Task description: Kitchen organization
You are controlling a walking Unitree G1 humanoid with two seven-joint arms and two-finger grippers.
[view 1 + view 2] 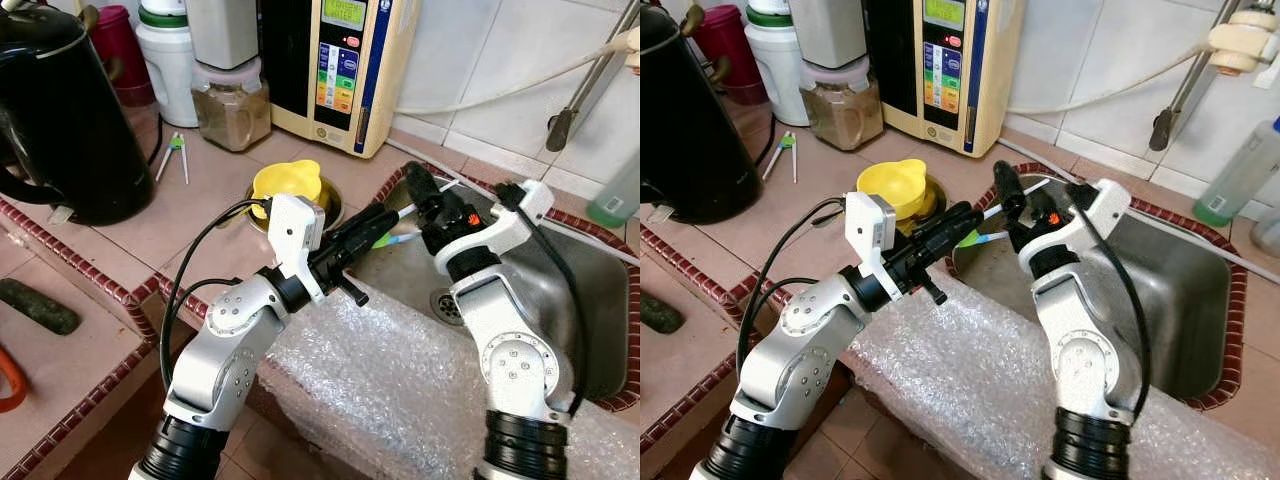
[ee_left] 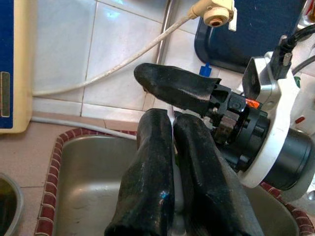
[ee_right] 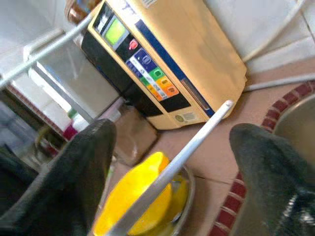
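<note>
So both grippers are working over the left rim of the sink [image 1: 610, 330], looks like a utensil handover or regrasp. Left gripper [image 1: 962, 222] is reaching right, fingers pressed together, apparently pinching a pair of children's training chopsticks with green/blue bits at the handle; the grip itself is hidden behind the fingers, so treat that as a judgement. Right gripper [image 3: 172, 162] is sitting just right of it with fingers spread wide apart, a thin white rod [image 3: 167, 172] running between them w/o touching either. Next move prob calls for the right fingers closing on the rod before the left lets go, or for carrying it to the yellow cup [image 1: 287, 182] in the steel bowl [image 1: 330, 205] on the counter just left of the sink. Views differing: right wrist cam is showing the rod pointing toward the yellow cup and the beige water ionizer [image 3: 167, 64] behind, plus the gap at the fingers; left wrist cam is showing its own closed fingers [image 2: 152, 167] w/ one right finger just beyond, and the sink basin below. Head cams are giving the layout: black kettle [image 1: 60, 110] far left, bubble wrap [image 1: 380, 390] along the near counter edge.
</note>
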